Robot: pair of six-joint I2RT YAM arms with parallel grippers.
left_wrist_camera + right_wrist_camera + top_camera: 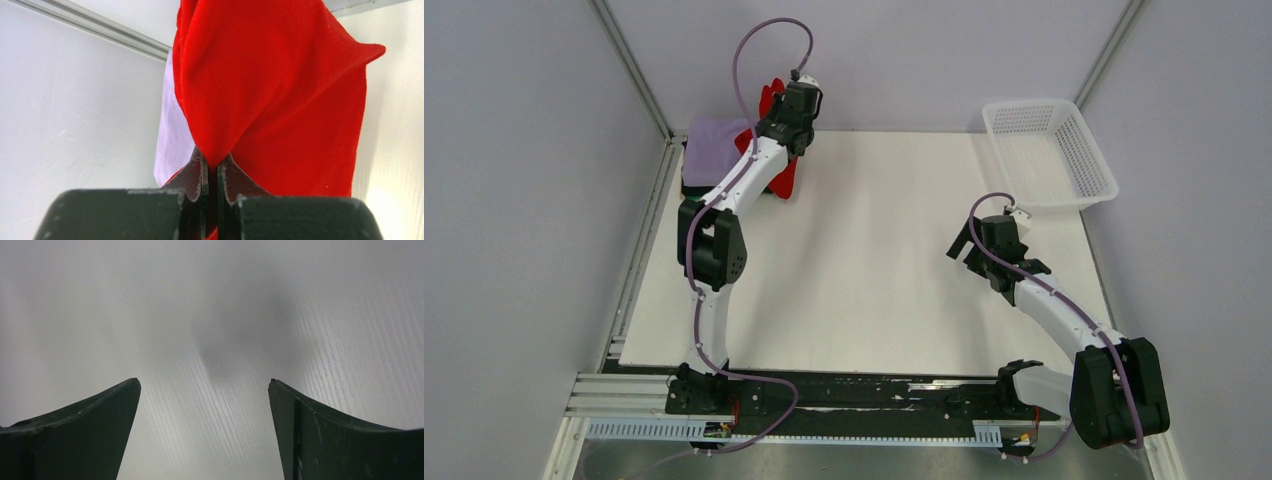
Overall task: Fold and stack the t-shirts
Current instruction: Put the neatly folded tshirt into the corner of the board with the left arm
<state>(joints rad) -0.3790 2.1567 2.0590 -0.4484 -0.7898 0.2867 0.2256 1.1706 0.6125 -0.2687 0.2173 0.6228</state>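
Note:
My left gripper [782, 118] is at the back left corner, shut on a bunched fold of the bright red t-shirt [784, 180]. In the left wrist view the red t-shirt [280, 100] drapes out from between the closed fingers [197, 172] and fills the middle of the frame. The lavender t-shirt [714, 148] lies folded flat just left of it, and also shows behind the red cloth in the left wrist view [172, 135]. A dark edge [686, 186] shows under the lavender one. My right gripper [969, 245] [204, 385] is open and empty above bare table.
A white plastic mesh basket [1092, 160] stands at the back right corner. Metal frame posts and grey walls close in the table on the left, back and right. The white tabletop [874, 260] lies between the arms.

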